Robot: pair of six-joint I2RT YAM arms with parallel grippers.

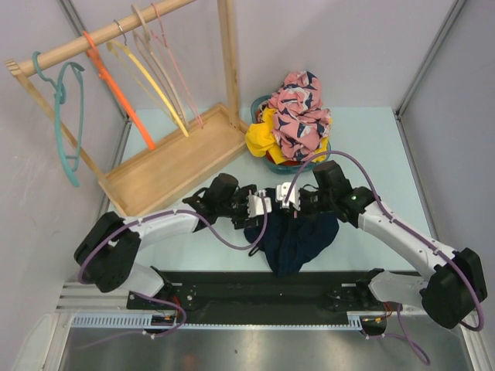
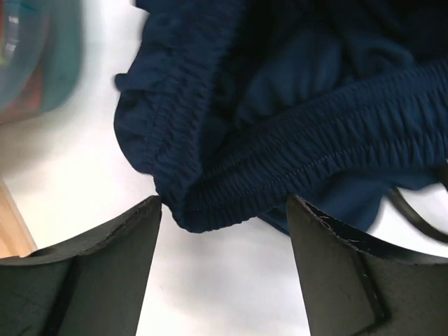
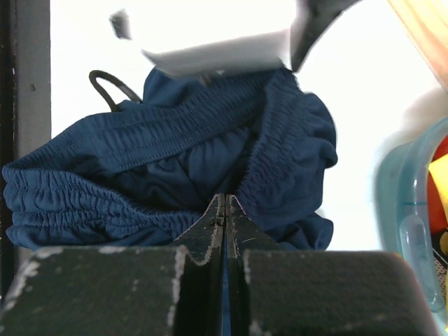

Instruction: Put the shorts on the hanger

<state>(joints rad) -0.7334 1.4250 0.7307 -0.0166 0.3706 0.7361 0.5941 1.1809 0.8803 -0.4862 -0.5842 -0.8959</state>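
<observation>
The navy shorts (image 1: 295, 239) lie bunched on the table between the two grippers. My right gripper (image 1: 285, 198) is shut on the elastic waistband (image 3: 84, 203); a thin strip of blue fabric shows between its fingers. My left gripper (image 1: 261, 205) is open, its fingers (image 2: 105, 252) on either side of a fold of the waistband (image 2: 210, 203), just short of it. The pale-pink hanger (image 1: 179, 66) hangs on the wooden rail at the back left, far from both grippers.
A wooden rack with a tray base (image 1: 166, 166) stands at the back left, holding teal (image 1: 66, 124), orange (image 1: 120, 97) and yellow (image 1: 151, 81) hangers. A teal basket (image 1: 267, 162) with pink floral (image 1: 300, 112) and yellow (image 1: 263, 135) garments sits behind the grippers.
</observation>
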